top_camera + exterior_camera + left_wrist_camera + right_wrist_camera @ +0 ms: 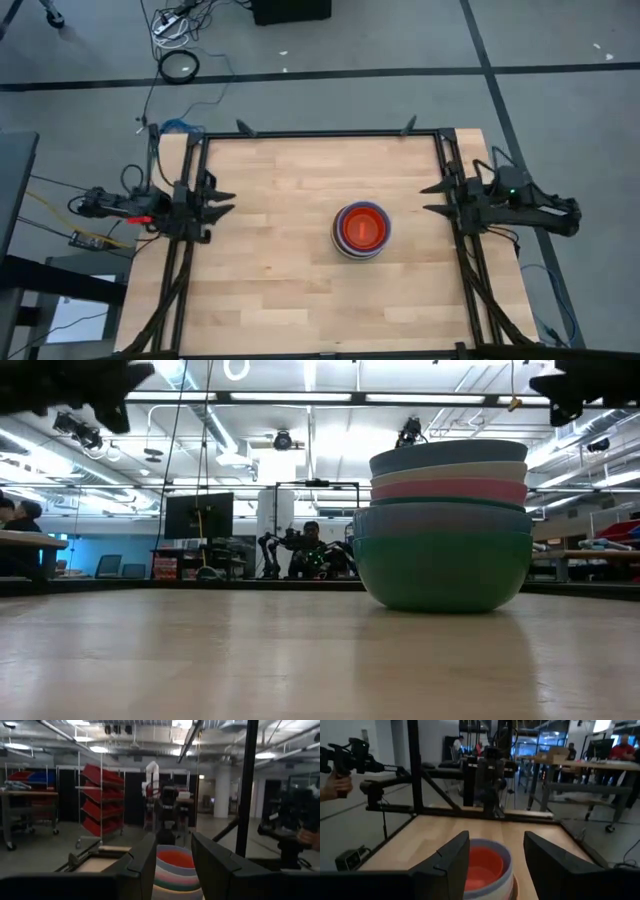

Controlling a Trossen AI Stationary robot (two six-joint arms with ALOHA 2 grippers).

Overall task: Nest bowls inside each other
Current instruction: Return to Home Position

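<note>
The bowls (361,230) stand nested in one stack right of the table's middle, a teal bowl (443,570) at the bottom resting on the wood and a red-orange one (482,864) innermost. In the low view blue, pink, white and grey-blue rims (448,478) rise above the teal bowl. My left gripper (226,200) is open at the table's left edge, drawn back and clear of the stack. My right gripper (432,197) is open at the right edge, also apart from the stack. Each wrist view looks past its open fingers at the stack (174,870).
Black frame rails (320,134) run along the table's far, left and right edges. Bare wood (270,260) lies around the stack. Cables and a small box (90,240) sit off the table's left. A person's hand (335,782) shows in the room beyond.
</note>
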